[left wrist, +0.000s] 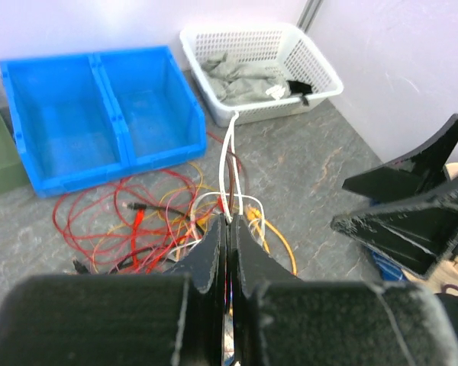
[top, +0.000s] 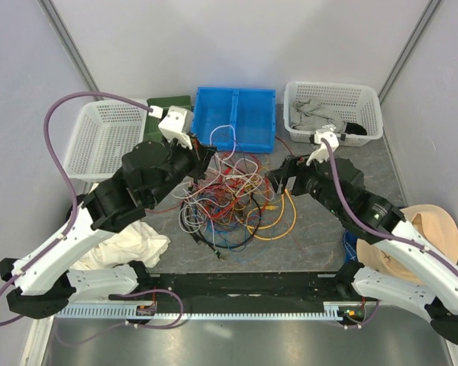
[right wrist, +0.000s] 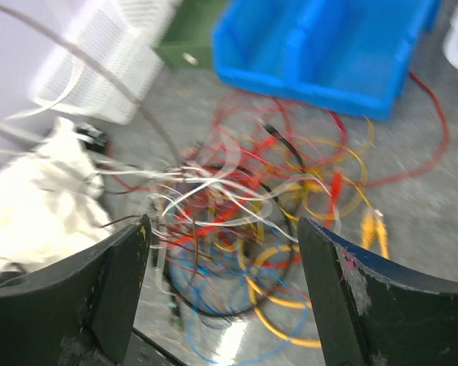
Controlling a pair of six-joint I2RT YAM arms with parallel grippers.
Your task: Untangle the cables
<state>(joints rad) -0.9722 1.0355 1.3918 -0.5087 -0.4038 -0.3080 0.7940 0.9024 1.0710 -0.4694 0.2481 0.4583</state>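
- Top view: the cables [top: 227, 200] lie in one knotted heap mid-worktop [top: 313, 229], near the blue bin [top: 237, 114], with an arm on either side.
- Left wrist view: the left jaws are clamped on a white cable [left wrist: 230, 152] that runs straight out from them.
- Right wrist view, blurred: the right jaws stand wide apart, holding nothing, over the heap.
- Likely step: drawing the white strand free. The next move calls for the right jaws to close as the left lets go.

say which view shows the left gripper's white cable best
left wrist: the white cable rises sharp and close out of the shut left gripper. top external shows only a small loop; right wrist blurs it into the tangle.
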